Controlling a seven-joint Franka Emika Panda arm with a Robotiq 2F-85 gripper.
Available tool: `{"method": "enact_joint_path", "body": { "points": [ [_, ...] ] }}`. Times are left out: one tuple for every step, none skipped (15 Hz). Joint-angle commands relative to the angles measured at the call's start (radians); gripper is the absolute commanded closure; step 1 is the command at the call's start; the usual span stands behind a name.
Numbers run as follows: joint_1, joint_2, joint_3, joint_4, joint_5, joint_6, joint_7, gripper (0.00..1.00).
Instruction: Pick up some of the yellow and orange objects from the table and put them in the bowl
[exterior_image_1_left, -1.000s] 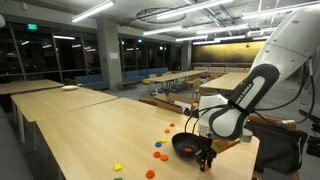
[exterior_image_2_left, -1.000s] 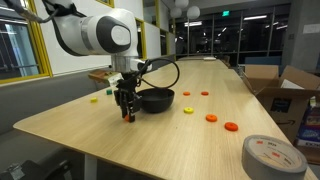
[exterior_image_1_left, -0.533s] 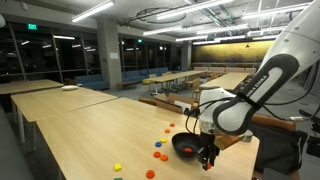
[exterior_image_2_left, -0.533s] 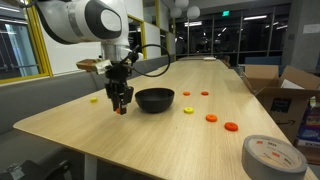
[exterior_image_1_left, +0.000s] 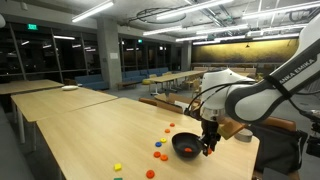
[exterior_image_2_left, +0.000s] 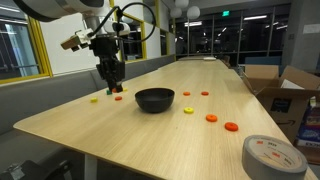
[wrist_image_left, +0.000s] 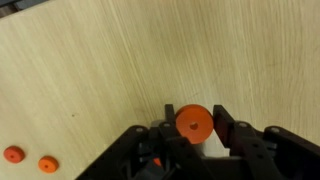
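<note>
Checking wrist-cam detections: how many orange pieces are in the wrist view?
3. One orange piece is clamped in the end effector; two others lie on the table, lower left. More may hide under the end effector.

White rounded arm (exterior_image_1_left: 250, 98) segments, dark joint bands, looping black cables (exterior_image_2_left: 152, 22), black two-fingered claw (wrist_image_left: 195, 125)

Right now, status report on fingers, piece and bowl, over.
Fingers shut on orange piece. Held above table, not yet over bowl. Nothing seen in the way.

One bowl (exterior_image_2_left: 155, 103), several tables (exterior_image_2_left: 150, 138), one hand (exterior_image_2_left: 112, 86).
</note>
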Motion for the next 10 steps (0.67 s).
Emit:
{"method": "enact_joint_path", "body": {
  "points": [
    [-0.085,-0.034,0.020,0.042,-0.125,0.004,0.054,0.81],
    [-0.109,-0.017,0.011,0.064,-0.156,0.016,0.052,0.81],
    [-0.132,0.003,0.002,0.088,-0.183,0.021,0.049,0.81],
    [-0.151,0.021,-0.006,0.108,-0.202,0.027,0.043,0.81],
    [-0.170,0.050,-0.017,0.136,-0.220,0.032,0.034,0.81],
    [-0.183,0.078,-0.028,0.164,-0.231,0.038,0.024,0.81],
    [-0.192,0.111,-0.039,0.192,-0.241,0.045,0.015,0.81],
    [-0.194,0.145,-0.050,0.222,-0.244,0.055,0.005,0.81],
    [-0.191,0.183,-0.063,0.252,-0.237,0.068,-0.016,0.81],
    [-0.185,0.220,-0.074,0.283,-0.229,0.076,-0.031,0.81]
  ]
}}
